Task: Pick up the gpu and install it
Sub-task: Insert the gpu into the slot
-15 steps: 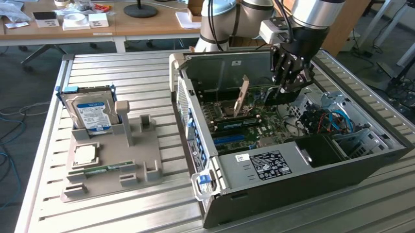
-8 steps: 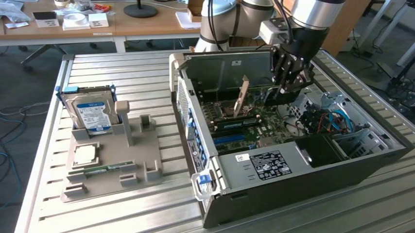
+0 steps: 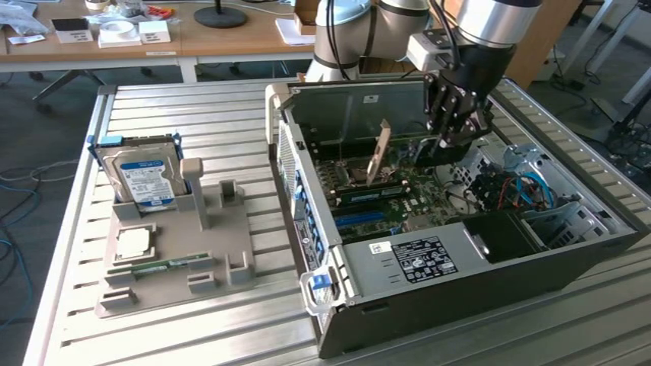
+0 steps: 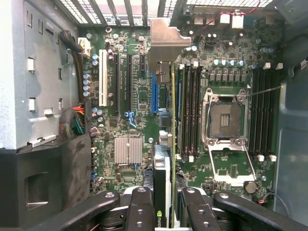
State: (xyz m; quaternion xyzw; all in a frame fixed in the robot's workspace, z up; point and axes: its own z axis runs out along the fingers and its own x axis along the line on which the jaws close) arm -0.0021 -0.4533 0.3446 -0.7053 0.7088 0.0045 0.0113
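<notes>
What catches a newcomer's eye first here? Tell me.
The open computer case, with the arm's jaws reaching in, closed on the gpu standing edge-on above the green motherboard. At the exterior view's left, a blue-labelled hard drive stands in a grey holder.

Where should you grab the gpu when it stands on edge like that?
Pinch the long edge facing away from the motherboard, coming straight from above. The gpu is thin with two flat faces, so the gripper clamps one on each side, as here, clear of the metal bracket.
</notes>
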